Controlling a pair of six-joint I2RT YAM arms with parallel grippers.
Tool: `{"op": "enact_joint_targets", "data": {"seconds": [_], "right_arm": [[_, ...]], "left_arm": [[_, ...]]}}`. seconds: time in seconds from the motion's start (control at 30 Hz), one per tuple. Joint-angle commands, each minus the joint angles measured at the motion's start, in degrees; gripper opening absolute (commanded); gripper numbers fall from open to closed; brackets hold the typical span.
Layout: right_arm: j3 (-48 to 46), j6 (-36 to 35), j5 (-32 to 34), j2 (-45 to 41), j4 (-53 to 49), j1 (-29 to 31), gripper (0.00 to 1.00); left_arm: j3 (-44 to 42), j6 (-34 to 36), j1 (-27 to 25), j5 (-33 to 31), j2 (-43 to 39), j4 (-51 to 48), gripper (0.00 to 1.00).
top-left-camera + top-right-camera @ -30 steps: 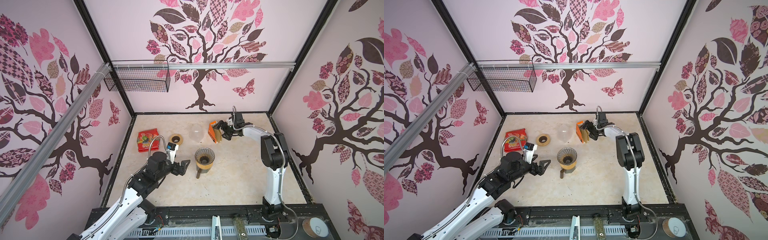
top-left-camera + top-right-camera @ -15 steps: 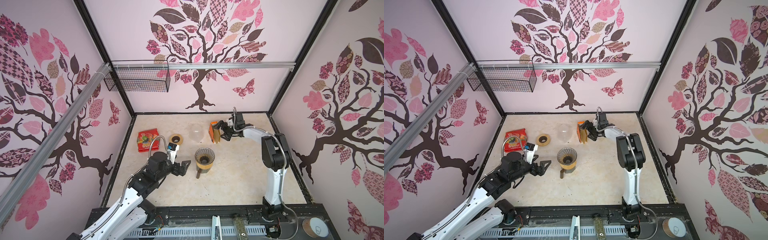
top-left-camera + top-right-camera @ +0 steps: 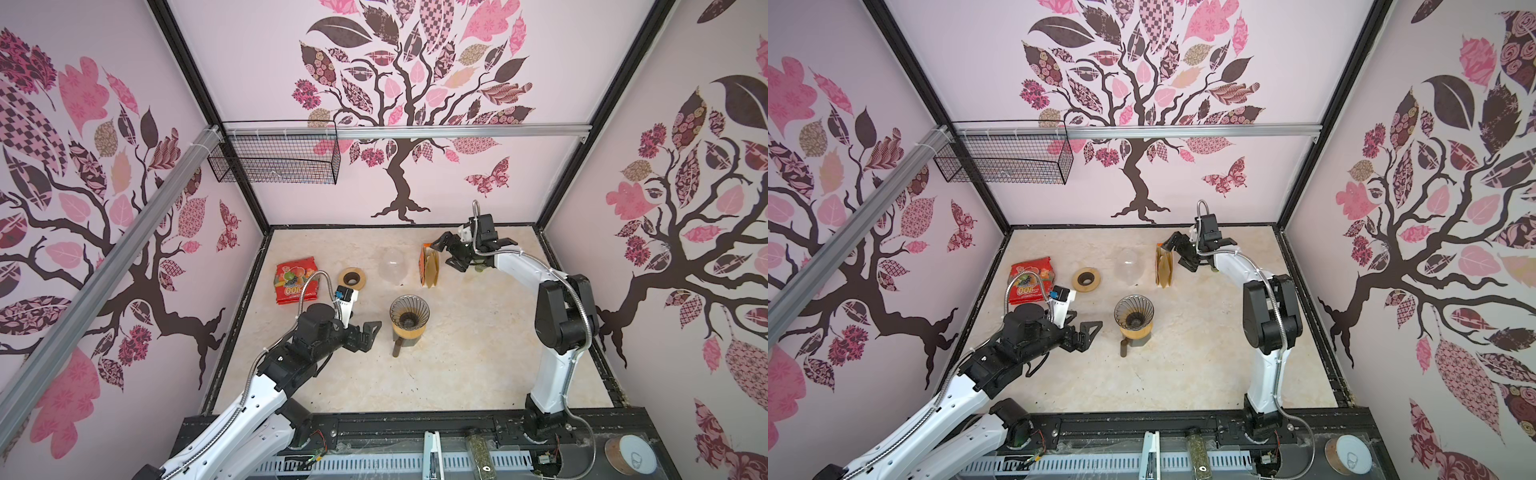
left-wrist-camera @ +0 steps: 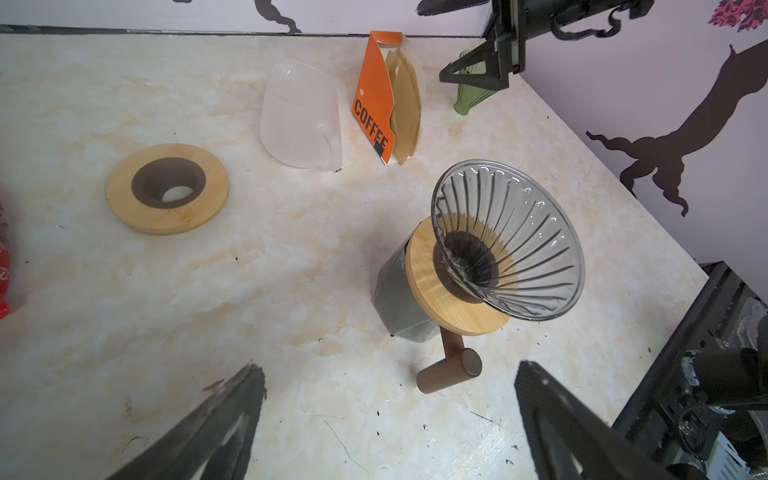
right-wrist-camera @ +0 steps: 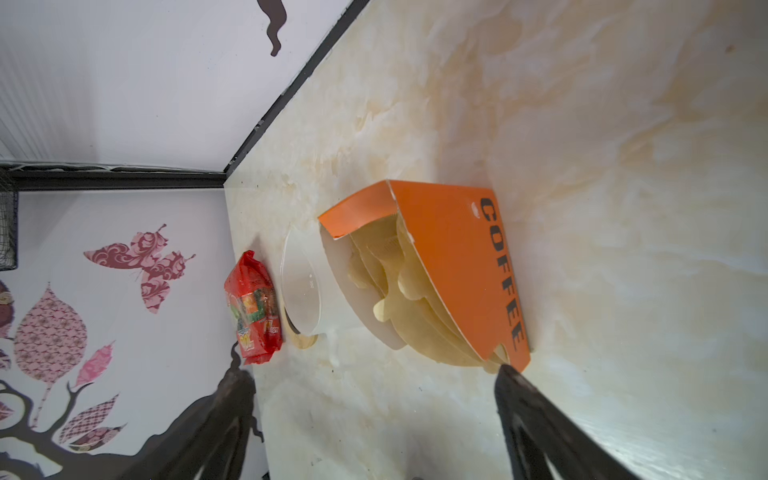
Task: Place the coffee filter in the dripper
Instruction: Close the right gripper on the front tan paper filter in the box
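Since 1 second ago: a clear rise of the right gripper [image 3: 442,254] at the open end of the box [image 3: 428,266], wrist a touch farther back. Box turned upright. No move of dripper [image 3: 409,311] or left gripper [image 3: 370,336]. Right jaws spread, nothing between them. Left jaws spread wide, empty, well above the table beside the dripper. Filters [image 5: 395,286] all in the box, standing near the back wall [image 3: 540,174], well apart from the dripper. Meaning for the task: pick only lining up, no filter pinched, placing not begun.

Seen only in the right wrist view: fan of brown filter edges with tabs poking out of the box mouth, and 1 fingertip [image 5: 515,386] clear of the box's lower corner. Probably too far to the side for a clean pinch on 1 sheet.

Seen only in the left wrist view: dripper bowl bare, glass ribs clear, seated on a wooden collar [image 4: 449,299], plus a green object [image 4: 469,95] behind the right arm.

Absent from the right wrist view: dripper. Too small in both top views to separate single filters.
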Motion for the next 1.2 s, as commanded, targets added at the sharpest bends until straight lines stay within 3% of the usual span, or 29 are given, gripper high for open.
{"op": "enact_joint_targets", "data": {"seconds": [0.0, 0.07, 0.23, 0.53, 0.83, 1.17], "right_arm": [[5.11, -6.29, 6.88, -2.96, -9.01, 2.49, 0.73], [7.46, -7.51, 9.48, -2.53, -11.26, 4.19, 0.64], [10.05, -5.99, 10.75, 0.45, -11.92, 6.52, 0.55], [20.29, -4.13, 15.89, 8.54, -17.3, 7.89, 0.31], [25.69, -2.21, 17.24, 13.93, -21.15, 8.49, 0.25], [26.1, -1.1, 20.27, 15.3, -23.09, 8.82, 0.2]], "left_arm": [[2.1, -4.38, -0.19, -3.05, -0.8, -3.64, 0.97], [3.9, -6.3, -0.19, -4.82, -0.69, -7.7, 0.97], [5.44, -8.42, -0.17, -8.26, -0.62, -13.31, 0.97], [4.81, -8.61, -0.19, -6.78, 0.78, -12.35, 0.97], [4.29, -7.6, -0.13, -5.92, -1.04, -10.95, 0.97], [-2.56, -6.64, 0.25, -6.3, -12.36, -3.01, 0.97]]}}
